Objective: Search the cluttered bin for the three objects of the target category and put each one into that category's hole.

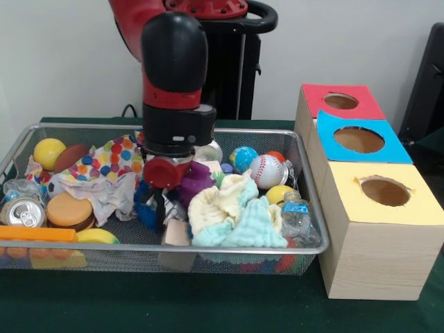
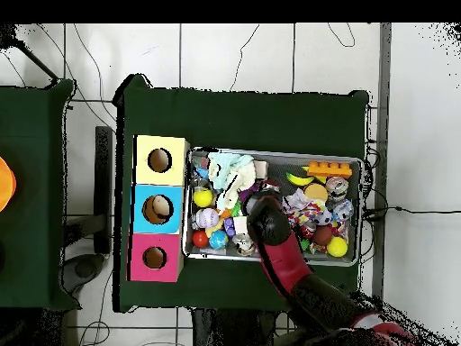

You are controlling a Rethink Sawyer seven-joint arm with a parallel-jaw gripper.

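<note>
The wire mesh bin (image 1: 307, 182) lies on the green table, full of clutter; it also shows in the overhead view (image 2: 270, 151). My gripper (image 1: 161, 211) reaches down into the bin's middle, between a blue furry soft toy and a purple spiky toy (image 1: 195, 182). In the overhead view the arm (image 2: 267, 219) hides it. Two soft toys show by the gripper; clutter and the arm may hide more. The red-surround hole (image 1: 340, 101) tops the farthest wood-grain box, right of the bin, and shows in the overhead view (image 2: 154, 258).
Blue-surround hole (image 1: 359, 139) and yellow-surround hole (image 1: 385, 191) lie nearer on the same row. In the bin: baseball (image 1: 267, 171), yellow ball (image 1: 48, 152), can (image 1: 23, 211), polka-dot cloth (image 1: 104, 163), pale yellow and teal cloth (image 1: 236, 211), water bottle (image 1: 300, 222).
</note>
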